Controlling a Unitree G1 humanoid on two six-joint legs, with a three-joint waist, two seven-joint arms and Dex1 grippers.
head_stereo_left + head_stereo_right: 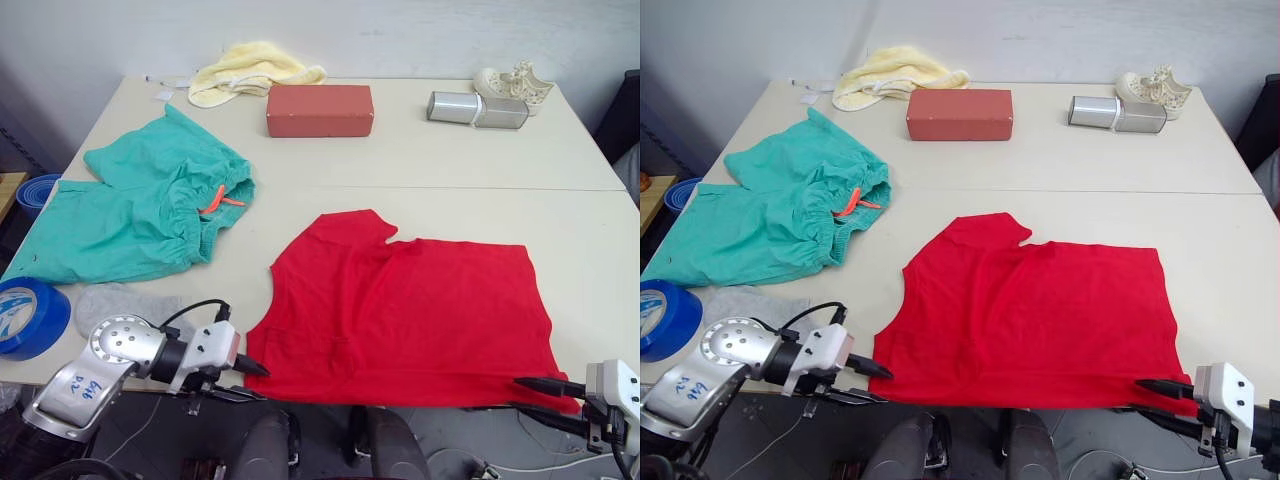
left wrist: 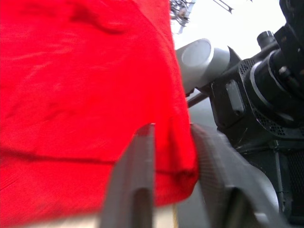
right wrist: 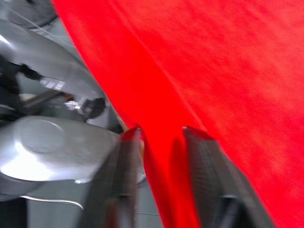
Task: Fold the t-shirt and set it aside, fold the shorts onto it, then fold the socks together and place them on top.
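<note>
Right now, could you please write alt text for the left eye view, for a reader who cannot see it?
A bright red cotton t-shirt lies flat at the near edge of a beige table, with the left pincer and right pincer at its two near corners. Teal-green fabric shorts lie to the left, small grey socks beside them.

Red t-shirt (image 1: pixel 405 310) lies flat, teal shorts (image 1: pixel 140 205) crumpled nearby (grey socks (image 1: pixel 125 303) beside them).
</note>
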